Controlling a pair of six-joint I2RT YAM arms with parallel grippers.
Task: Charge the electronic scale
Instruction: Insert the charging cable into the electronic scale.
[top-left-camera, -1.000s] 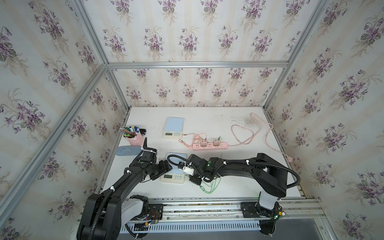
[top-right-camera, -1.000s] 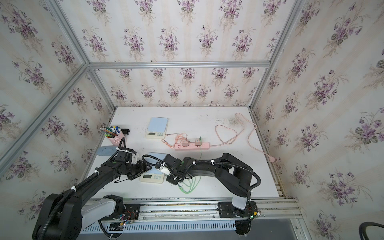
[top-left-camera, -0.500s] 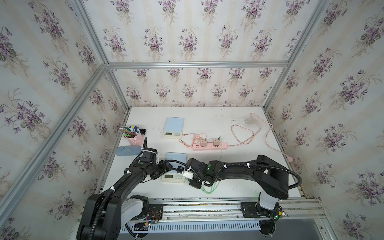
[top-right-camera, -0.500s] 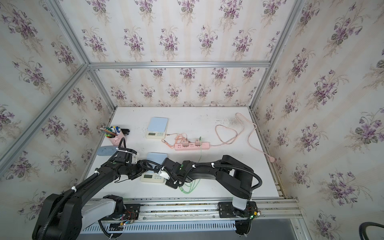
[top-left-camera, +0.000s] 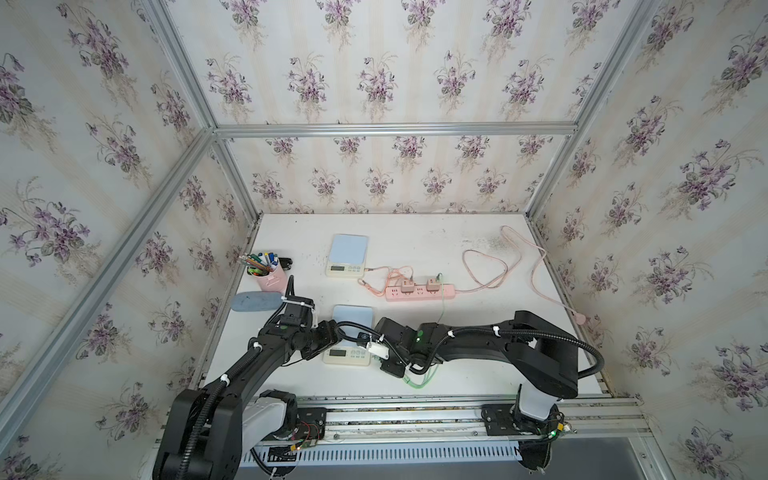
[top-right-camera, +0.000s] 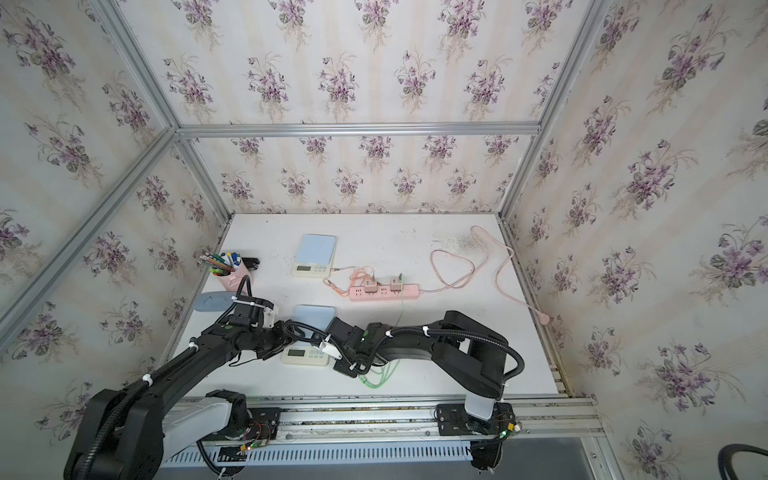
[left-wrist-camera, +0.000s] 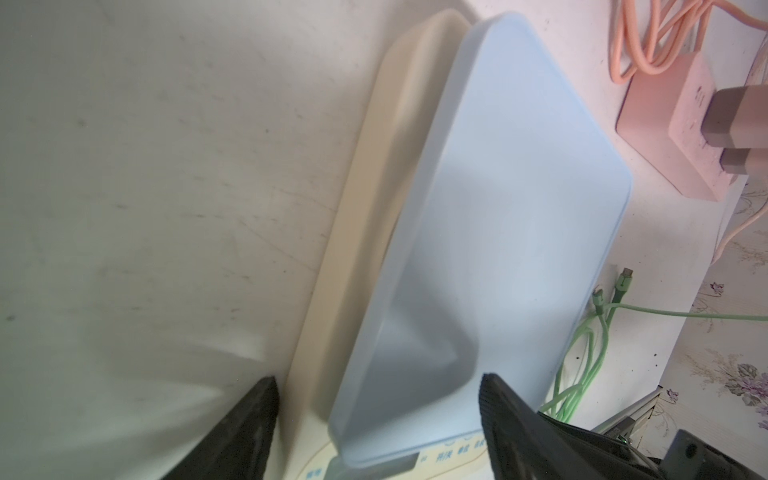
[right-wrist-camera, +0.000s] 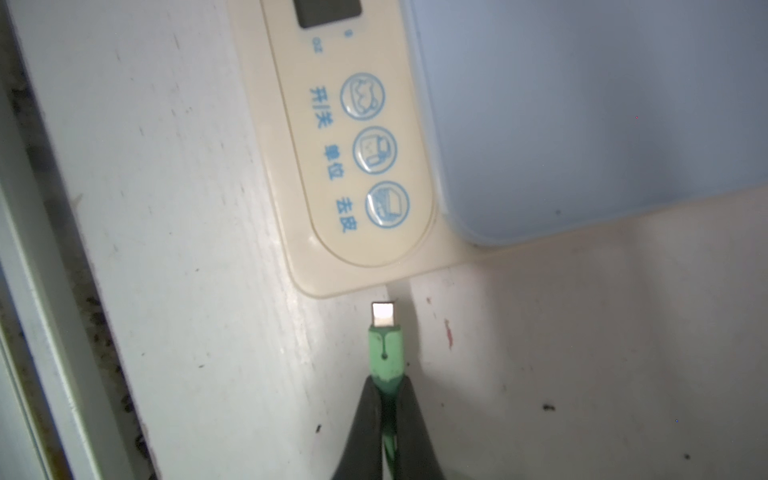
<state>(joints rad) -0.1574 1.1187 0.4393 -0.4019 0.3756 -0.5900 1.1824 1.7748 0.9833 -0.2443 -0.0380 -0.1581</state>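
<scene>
The cream electronic scale with the pale-blue platform lay near the front edge of the white table. Over the last second my right arm had barely moved, staying near table level on its right side, at about four o'clock from it. I read that as the approach done and the insertion about to start. The right gripper was pinched fully shut on the green charging cable's plug. The plug's bare metal tip pointed at the scale's side wall, by the corner under the last round button, just short of it and not yet in. I could not see the port itself. The left gripper, unmoved at nine o'clock, stood wide open astride the scale's left edge, one finger beside the cream base and one over the platform. Whether it pressed on the scale I could not tell. The pink power strip sat at one o'clock and a second matching scale at twelve.
</scene>
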